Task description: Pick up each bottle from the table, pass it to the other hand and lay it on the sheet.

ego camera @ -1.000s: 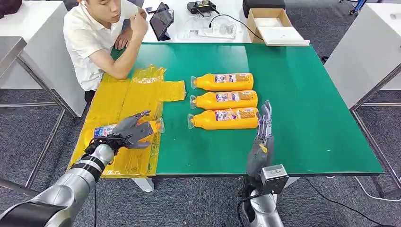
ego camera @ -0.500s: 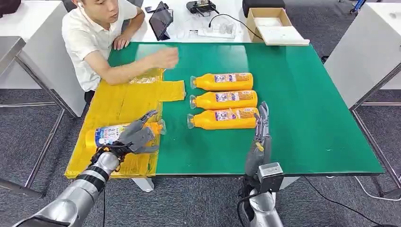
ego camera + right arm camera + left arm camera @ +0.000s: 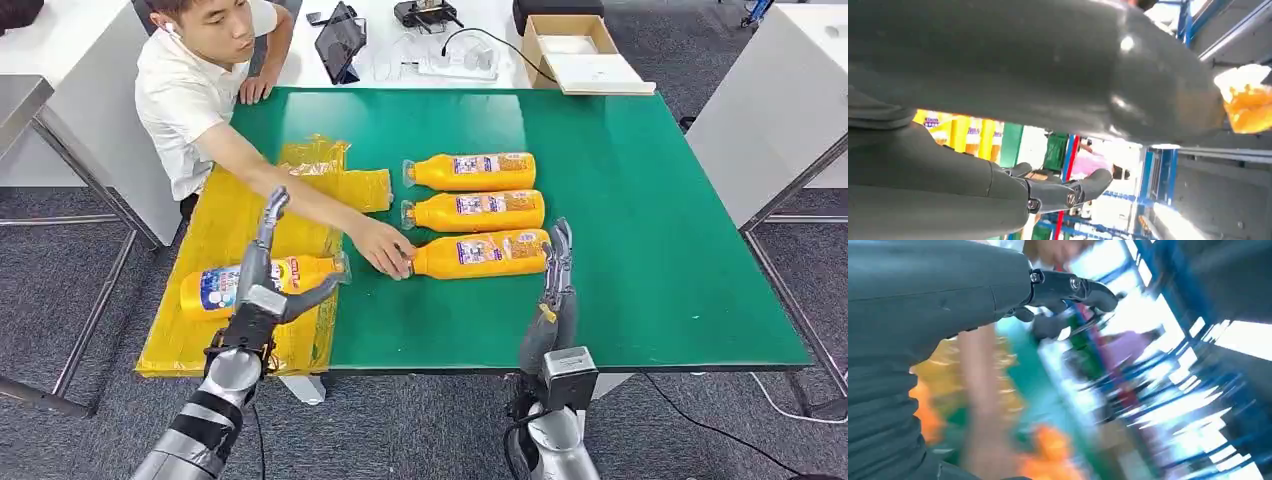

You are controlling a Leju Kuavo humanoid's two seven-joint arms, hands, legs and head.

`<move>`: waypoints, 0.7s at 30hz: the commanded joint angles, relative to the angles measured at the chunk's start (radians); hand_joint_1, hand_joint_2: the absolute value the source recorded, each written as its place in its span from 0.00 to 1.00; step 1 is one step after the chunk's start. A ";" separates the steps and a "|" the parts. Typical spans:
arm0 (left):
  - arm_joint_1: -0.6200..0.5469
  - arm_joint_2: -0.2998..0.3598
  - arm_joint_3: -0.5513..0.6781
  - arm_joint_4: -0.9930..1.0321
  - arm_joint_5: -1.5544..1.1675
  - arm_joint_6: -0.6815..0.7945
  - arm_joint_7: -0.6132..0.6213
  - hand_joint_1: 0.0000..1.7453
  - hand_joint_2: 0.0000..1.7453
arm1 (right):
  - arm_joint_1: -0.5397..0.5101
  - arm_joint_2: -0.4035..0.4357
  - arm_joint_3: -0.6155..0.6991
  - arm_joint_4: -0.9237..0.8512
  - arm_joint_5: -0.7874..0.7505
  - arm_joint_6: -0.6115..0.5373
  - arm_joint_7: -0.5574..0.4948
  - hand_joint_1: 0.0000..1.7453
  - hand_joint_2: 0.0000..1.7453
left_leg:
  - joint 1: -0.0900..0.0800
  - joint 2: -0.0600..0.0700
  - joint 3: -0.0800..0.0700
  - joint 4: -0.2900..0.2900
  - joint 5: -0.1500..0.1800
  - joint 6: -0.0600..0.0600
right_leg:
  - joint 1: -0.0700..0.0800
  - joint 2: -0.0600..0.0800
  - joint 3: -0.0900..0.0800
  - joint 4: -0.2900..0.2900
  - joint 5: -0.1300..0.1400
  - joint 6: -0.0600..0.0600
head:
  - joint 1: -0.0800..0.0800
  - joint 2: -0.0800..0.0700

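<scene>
Head view shows both hands empty, fingers spread: left hand (image 3: 262,275) above the sheet's (image 3: 215,235) orange bottle (image 3: 255,281), right hand (image 3: 555,290) beside another; left wrist view is blurred

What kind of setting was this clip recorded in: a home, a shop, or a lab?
Most likely a robotics lab or test workspace. A green work table stands on grey carpet among plain white tables; behind it lie a tablet, cables and an open cardboard box, and a seated person reaches across.
</scene>
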 commanded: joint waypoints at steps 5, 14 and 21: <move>0.120 0.024 -0.061 -0.385 0.313 -0.255 0.094 0.00 1.00 | -0.122 -0.220 0.049 0.429 0.501 -0.182 0.010 0.00 1.00 | 0.002 0.003 0.005 -0.001 -0.001 -0.001 | 0.002 0.001 0.005 -0.003 0.000 -0.002 | 0.000 0.000; 0.152 0.010 -0.067 -0.394 0.221 -0.188 0.062 0.00 1.00 | -0.207 -0.297 0.057 0.570 0.760 -0.298 0.159 0.00 1.00 | 0.001 0.004 0.008 -0.001 -0.003 -0.003 | 0.002 0.001 0.008 -0.002 -0.002 -0.004 | 0.001 0.000; 0.135 0.016 -0.100 -0.394 0.222 -0.200 0.065 0.00 1.00 | -0.266 -0.305 0.093 0.641 0.813 -0.266 0.197 0.00 1.00 | 0.001 0.001 0.002 0.000 -0.001 -0.001 | 0.001 0.000 0.003 -0.001 0.000 -0.002 | 0.000 0.000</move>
